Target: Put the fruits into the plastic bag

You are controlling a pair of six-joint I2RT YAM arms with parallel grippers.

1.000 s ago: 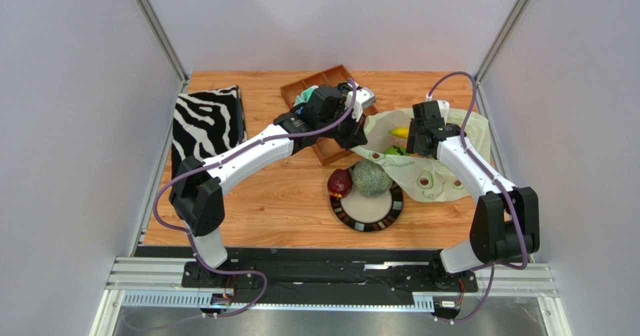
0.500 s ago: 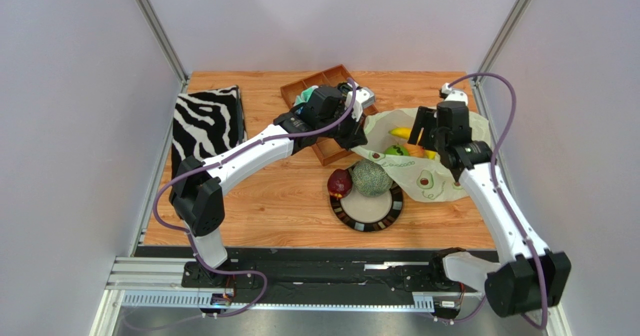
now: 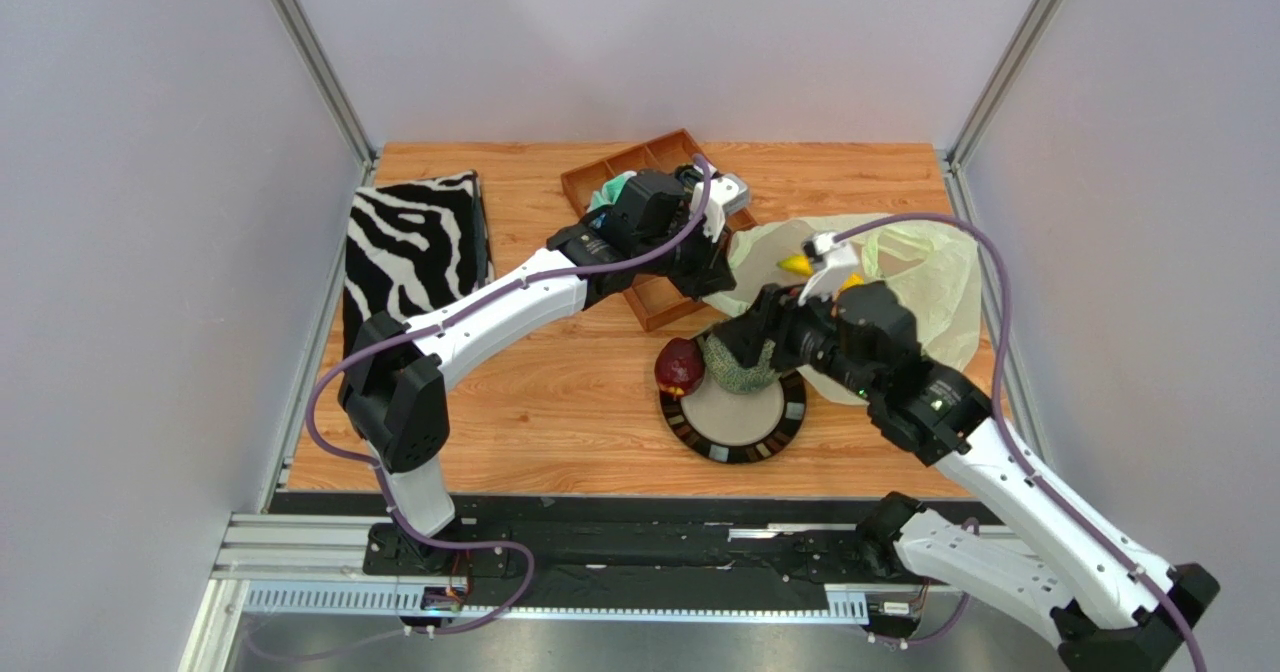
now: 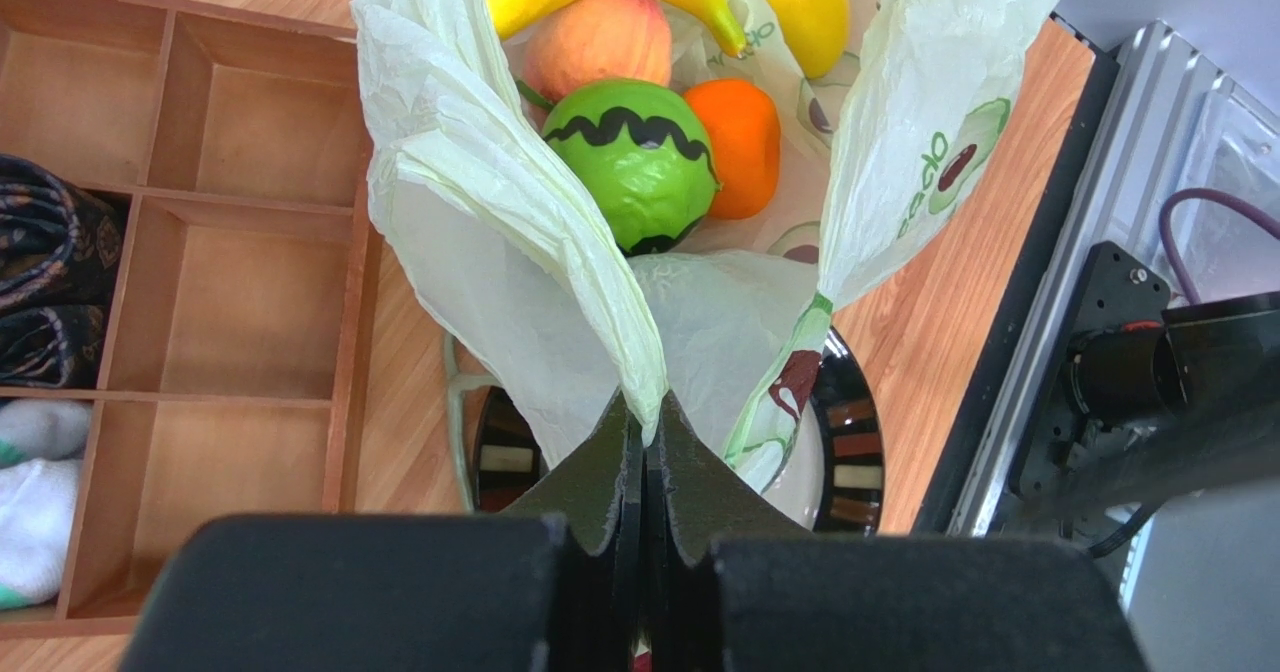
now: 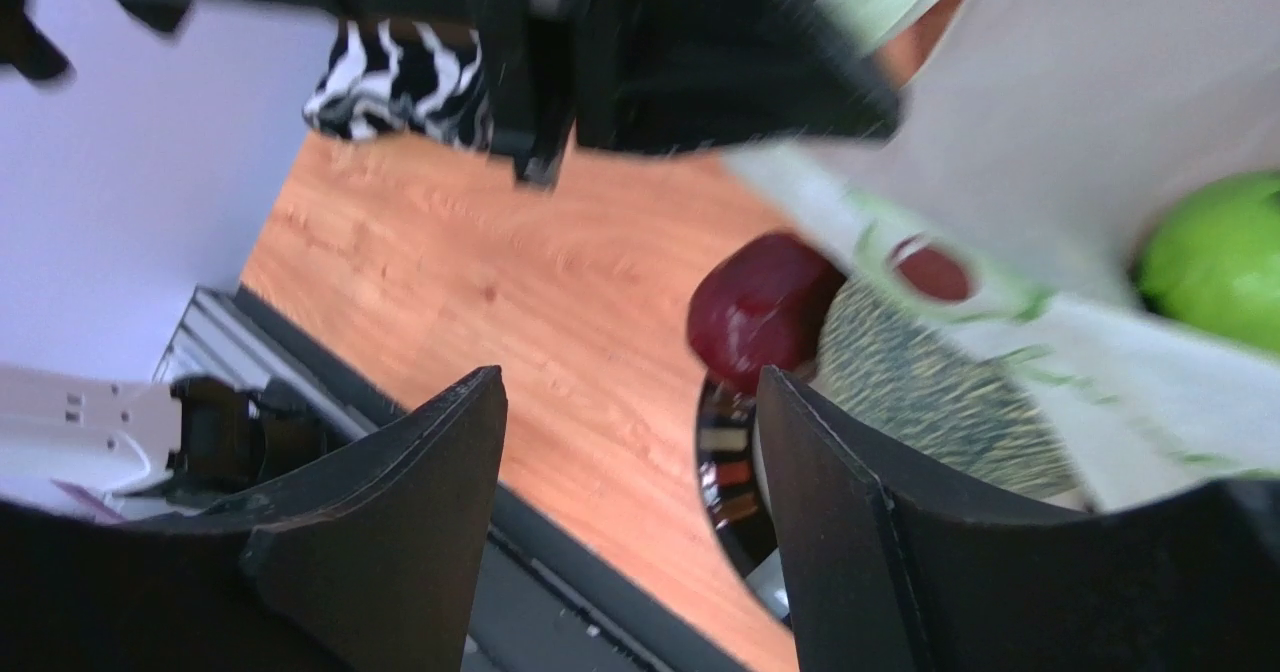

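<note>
Right gripper (image 5: 628, 402) has swung from bag (image 4: 496, 237) to netted round melon (image 5: 917, 387), fingers wide, empty. Left gripper (image 4: 646, 417) pinches crinkly bag rim.

A zebra-striped fabric box (image 3: 413, 245) sits at the left edge of the wooden table (image 3: 556, 402). Near the far edge lies a brown wooden divided tray (image 4: 256, 132), set askew; in the left wrist view its left-hand compartments hold a dark patterned cloth roll (image 4: 48, 237) and, below it, a white and teal one (image 4: 33, 477). A round plate (image 3: 747, 432) with a dark striped rim rests near the table's front
</note>
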